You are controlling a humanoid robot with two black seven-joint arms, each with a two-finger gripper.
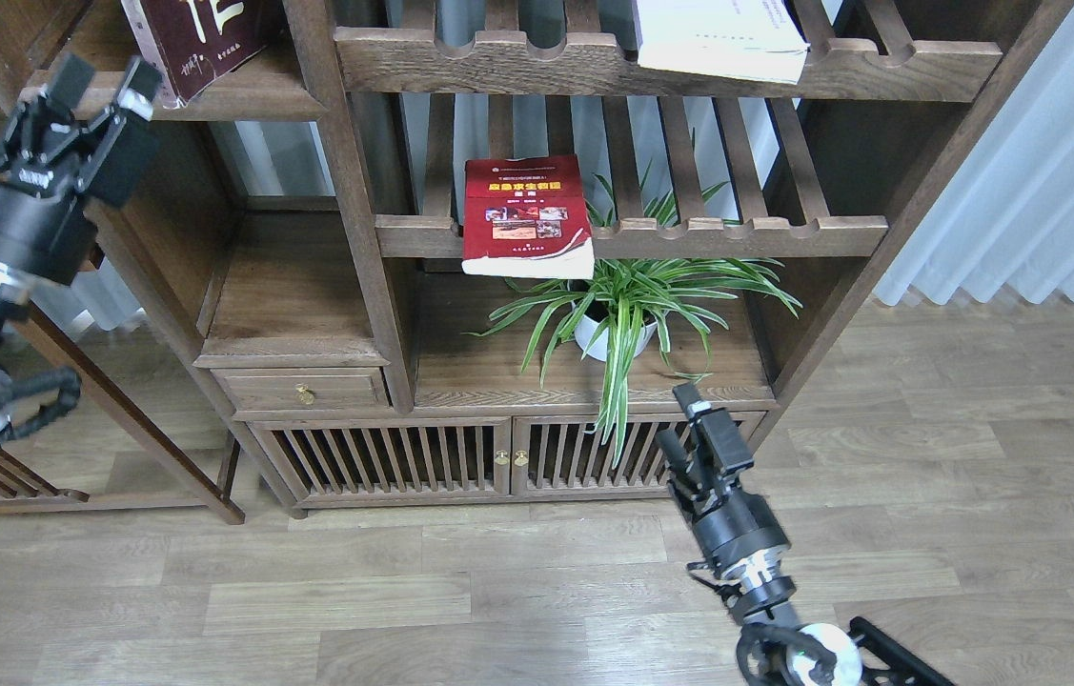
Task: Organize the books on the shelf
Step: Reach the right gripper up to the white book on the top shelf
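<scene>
The dark maroon book [198,38] with white characters leans on the solid plank shelf [251,95] at the top left. My left gripper [103,81] is open and empty, just left of that book's lower corner and in front of the shelf's edge. The red book [525,214] lies flat on the middle slatted rack [737,233], overhanging its front rail. The white book [718,38] lies on the upper slatted rack [880,57]. My right gripper [684,424] hovers low in front of the cabinet doors, open, with nothing between its fingers.
A potted spider plant [627,305] stands on the cabinet top under the red book. Another solid plank [289,305] sits above a small drawer [303,389]. A slanted wooden frame [117,400] stands at the left. A curtain [1032,171] hangs at the right. The floor is wood.
</scene>
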